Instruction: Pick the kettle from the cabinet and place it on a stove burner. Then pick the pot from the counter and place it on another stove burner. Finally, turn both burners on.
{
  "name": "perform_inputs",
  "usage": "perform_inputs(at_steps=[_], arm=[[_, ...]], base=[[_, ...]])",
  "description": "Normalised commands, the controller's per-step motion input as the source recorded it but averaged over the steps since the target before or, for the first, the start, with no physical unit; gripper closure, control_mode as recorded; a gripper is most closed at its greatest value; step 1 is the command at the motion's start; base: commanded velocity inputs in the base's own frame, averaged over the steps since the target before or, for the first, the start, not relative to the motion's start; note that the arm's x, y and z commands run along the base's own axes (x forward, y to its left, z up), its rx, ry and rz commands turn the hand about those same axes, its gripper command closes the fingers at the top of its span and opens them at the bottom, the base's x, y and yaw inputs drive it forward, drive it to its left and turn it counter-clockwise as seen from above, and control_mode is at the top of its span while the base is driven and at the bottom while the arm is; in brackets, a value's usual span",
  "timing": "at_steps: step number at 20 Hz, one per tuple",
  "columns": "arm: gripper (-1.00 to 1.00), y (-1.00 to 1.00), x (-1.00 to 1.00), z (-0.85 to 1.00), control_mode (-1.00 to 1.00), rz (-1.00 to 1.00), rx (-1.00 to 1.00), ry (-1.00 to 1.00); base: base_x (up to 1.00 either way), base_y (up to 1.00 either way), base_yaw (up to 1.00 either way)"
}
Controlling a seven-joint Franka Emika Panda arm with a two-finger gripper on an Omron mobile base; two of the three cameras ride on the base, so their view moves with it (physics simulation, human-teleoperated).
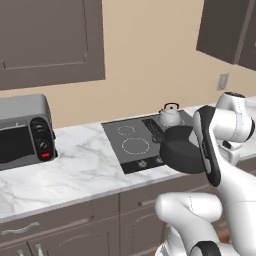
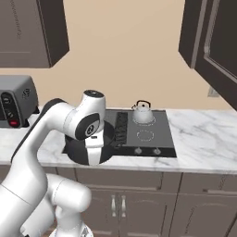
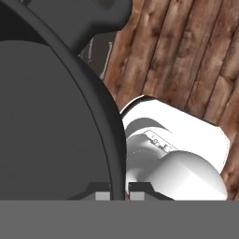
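Pinching the pot [image 3: 51, 130] rim, the gripper [image 3: 119, 195] is clamped tight — pot held off the counter [image 1: 80, 165].

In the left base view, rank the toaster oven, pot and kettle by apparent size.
1. Toaster oven, largest, though it is cut off at the frame's left edge.
2. Pot, partly hidden by the arm and nearer the camera than the kettle.
3. Kettle, clearly smallest.

Kettle [image 2: 142, 112] on far right burner of cooktop [image 2: 157, 134]. Pot [image 2: 78, 150] at cooktop's near edge. Toaster oven [image 1: 22, 131] on counter [image 1: 75, 170], far left.
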Motion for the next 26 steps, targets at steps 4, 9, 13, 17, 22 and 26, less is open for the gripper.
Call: perform_inputs(at_steps=[4,9,13,17,22,26], arm=[[1.00,0.00,0.00,0.00,1.00,0.00,0.00,0.00],[1.00,0.00,0.00,0.00,1.00,0.00,0.00,0.00],[1.00,0.00,0.00,0.00,1.00,0.00,0.00,0.00],[1.00,0.00,0.00,0.00,1.00,0.00,0.00,0.00],[1.00,0.00,0.00,0.00,1.00,0.00,0.00,0.00],[1.00,0.00,0.00,0.00,1.00,0.00,0.00,0.00]], base=[[0.33,-0.03,0.13],[0.55,-0.01,0.04],[0.62,-0.01,0.03],[0.33,-0.18,0.04],[0.15,-0.30,0.04],[0.12,-0.26,0.01]])
